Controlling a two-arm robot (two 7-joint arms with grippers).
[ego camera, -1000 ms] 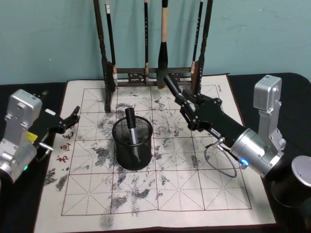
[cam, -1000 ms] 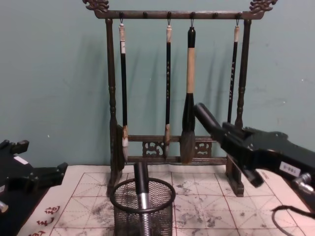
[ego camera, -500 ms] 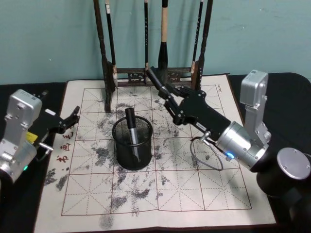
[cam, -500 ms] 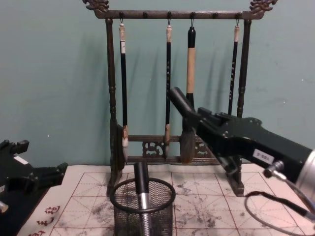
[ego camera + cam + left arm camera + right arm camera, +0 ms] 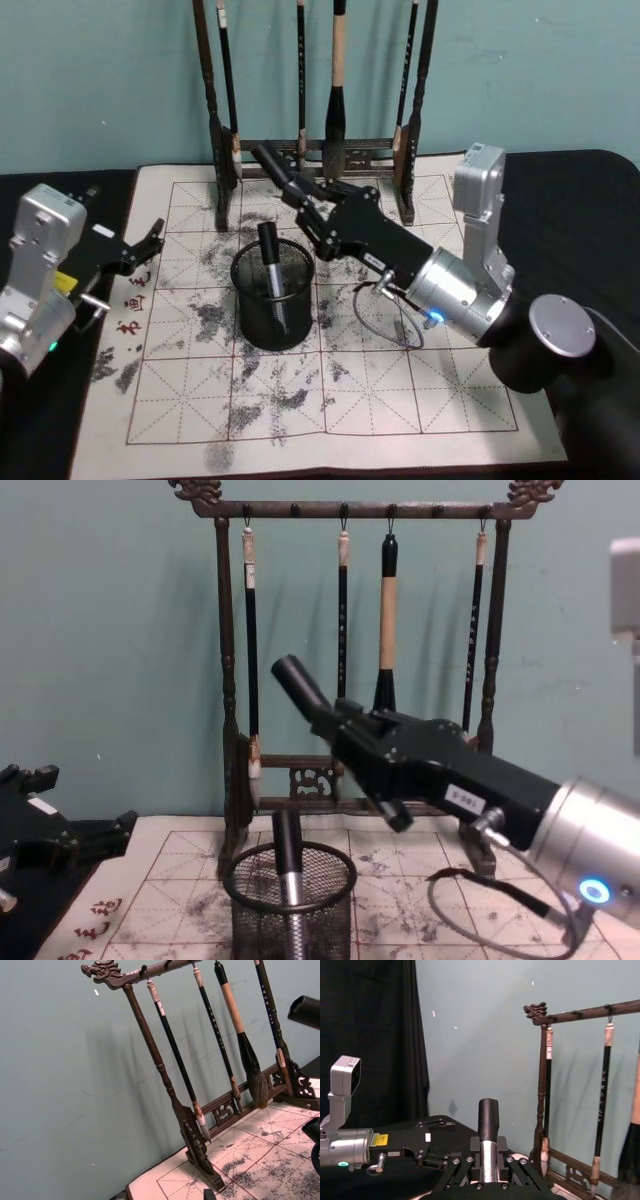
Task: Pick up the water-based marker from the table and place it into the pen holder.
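Black marker (image 5: 300,685) gripped in right hand (image 5: 305,200), seemingly above pen holder (image 5: 255,320); label (image 5: 462,800) unreadable; left hand (image 5: 155,242) open.

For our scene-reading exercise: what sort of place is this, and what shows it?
Probably a calligraphy desk in a robot lab: a wooden rack hung with brushes, an ink-stained practice mat with a red grid, and the right gripper holding a marker near a mesh pen cup.
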